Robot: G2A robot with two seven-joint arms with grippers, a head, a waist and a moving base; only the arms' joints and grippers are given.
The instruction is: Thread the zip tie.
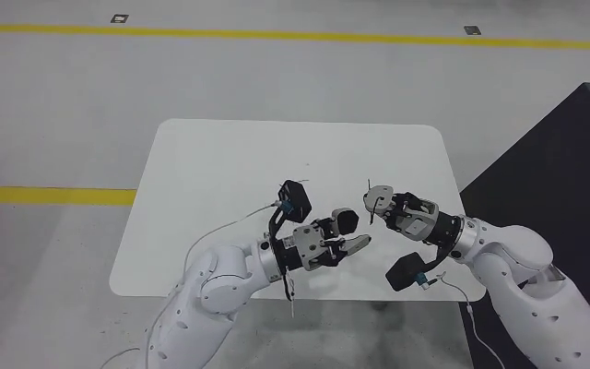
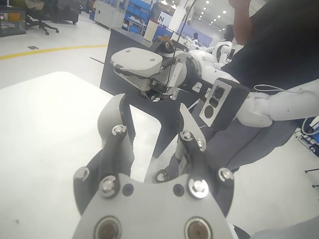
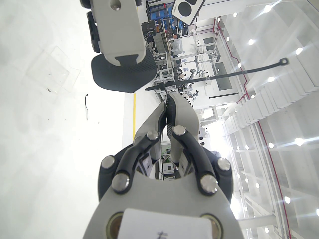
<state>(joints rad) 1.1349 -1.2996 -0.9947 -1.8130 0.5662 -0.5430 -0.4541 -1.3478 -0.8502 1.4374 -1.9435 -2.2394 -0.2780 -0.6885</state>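
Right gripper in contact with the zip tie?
Touching. Right wrist view: the right gripper is shut on the zip tie near its tail end, with the head end sticking out free.

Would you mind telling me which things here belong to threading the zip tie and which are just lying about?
Job: zip tie, pinched in the shut right gripper; open, empty left gripper facing it.
Lying about: thin dark scrap and clear plastic sheet on the table.
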